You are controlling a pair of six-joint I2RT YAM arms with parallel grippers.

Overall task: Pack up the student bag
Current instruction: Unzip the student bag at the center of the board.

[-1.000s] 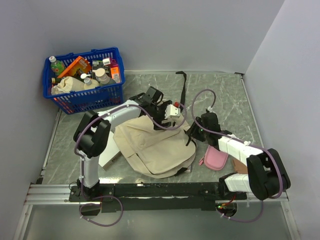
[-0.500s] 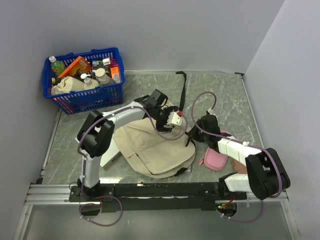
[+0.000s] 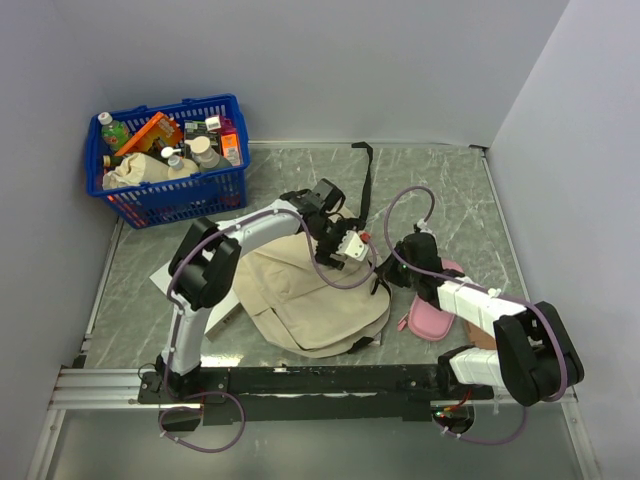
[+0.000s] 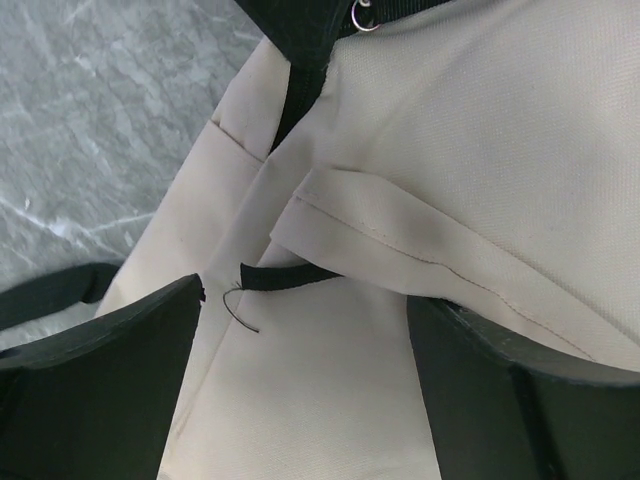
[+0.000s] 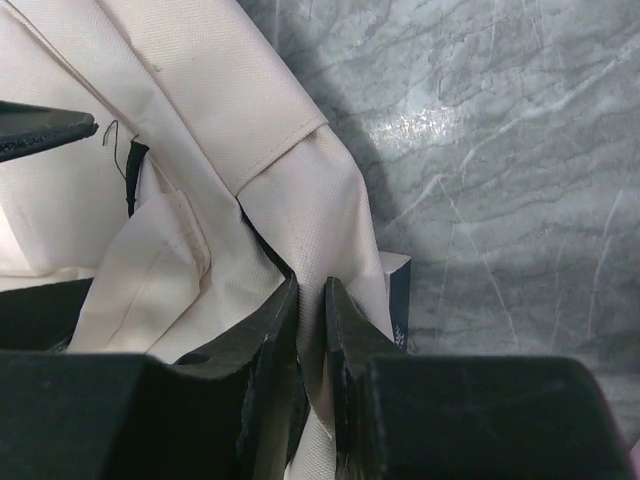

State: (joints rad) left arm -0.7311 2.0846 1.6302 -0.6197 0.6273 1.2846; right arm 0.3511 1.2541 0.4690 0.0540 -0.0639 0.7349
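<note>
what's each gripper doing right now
Left gripper: open above the bag, holding nothing.
Right gripper: shut on a fold of the bag.

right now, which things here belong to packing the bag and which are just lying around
Job in hand:
student bag
right pincer, pinching its fabric
left pincer, open over it

Lying about:
blue basket
pink pouch
</note>
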